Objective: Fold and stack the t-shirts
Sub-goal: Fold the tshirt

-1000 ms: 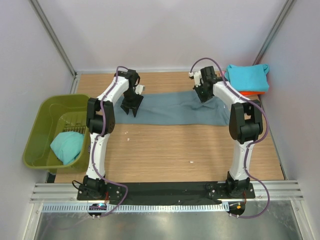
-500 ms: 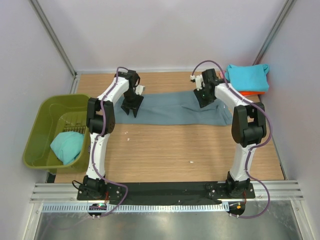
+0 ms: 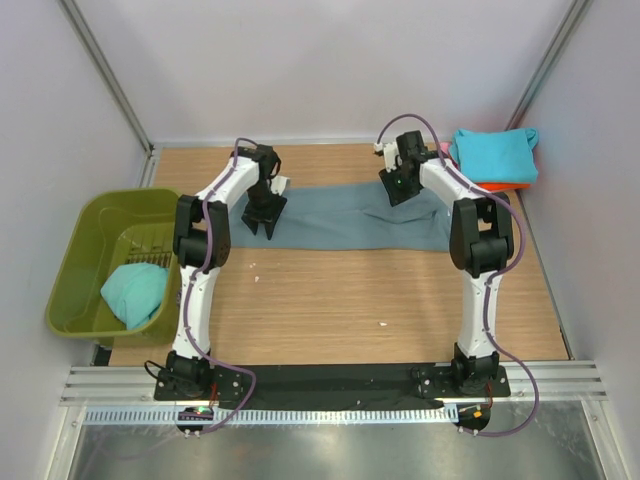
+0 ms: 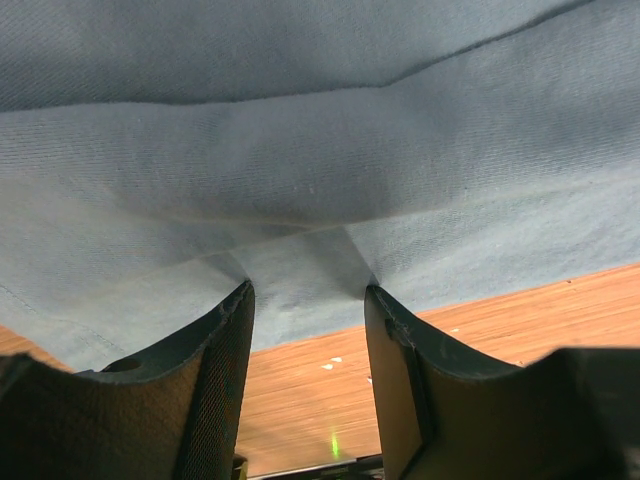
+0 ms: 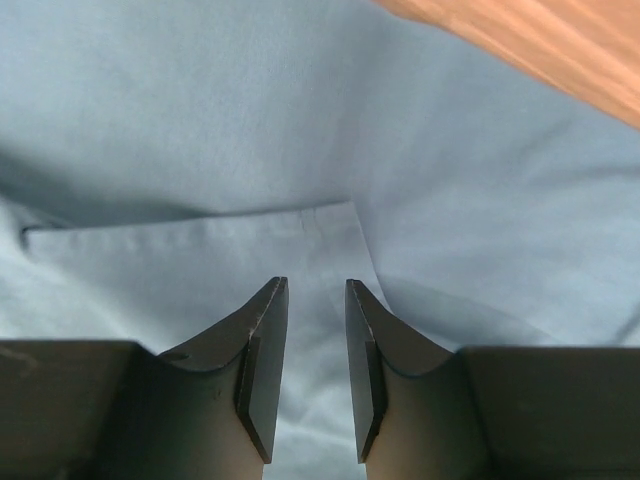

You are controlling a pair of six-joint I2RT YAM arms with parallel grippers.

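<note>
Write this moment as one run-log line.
step: fold | left hand: open on blue-grey t-shirt, left end | right hand: narrow gap, grip unclear, far edge

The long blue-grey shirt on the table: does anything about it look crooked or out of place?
Slightly. The blue-grey t-shirt lies as a long strip, but its right end is wider, and a folded-over flap leaves a raised crease just ahead of the right pincer.
</note>
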